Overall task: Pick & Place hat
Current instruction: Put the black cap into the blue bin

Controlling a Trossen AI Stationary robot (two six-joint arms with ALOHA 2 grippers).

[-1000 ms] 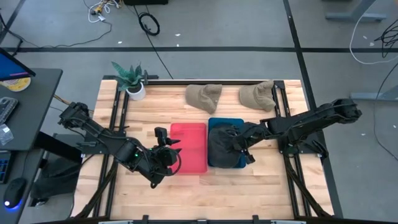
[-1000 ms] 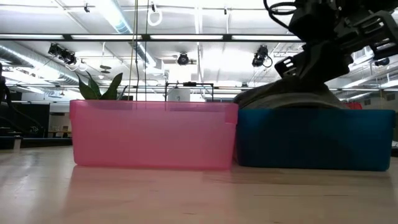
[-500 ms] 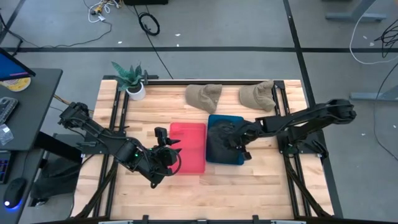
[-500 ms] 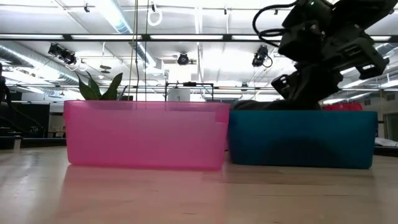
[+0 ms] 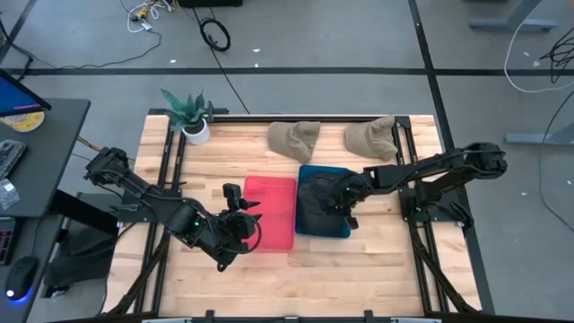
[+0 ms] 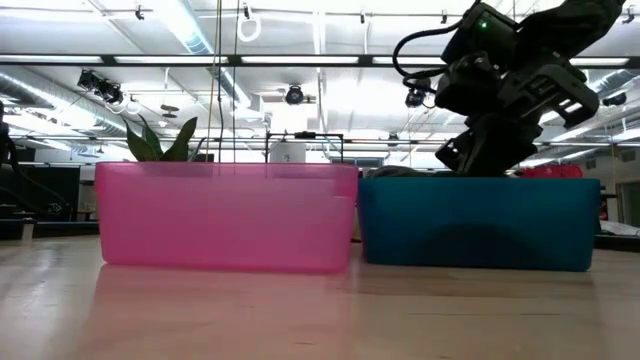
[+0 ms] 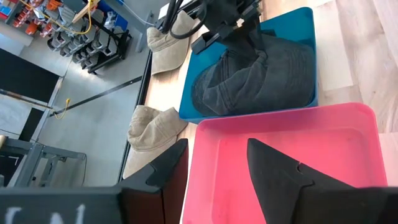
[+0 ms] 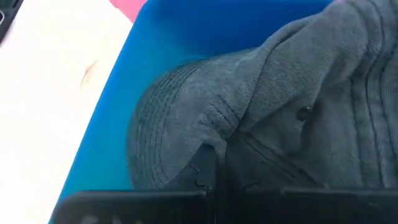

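Two arms at the table. Right gripper (image 5: 343, 196), frame centre, pinched tight on the dark grey hat (image 5: 319, 205) lying inside the blue bin (image 5: 339, 175); its arm reaches in from the right edge. Left gripper (image 5: 244, 216), fingers spread and empty, sits high by the pink bin's (image 5: 273, 215) left side.

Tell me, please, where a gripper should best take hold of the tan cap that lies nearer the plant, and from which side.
Probably from above, on the tan cap's bunched crown: it lies crumpled on the wooden table, apart from the other tan cap and behind the pink bin, so nothing blocks a descent.
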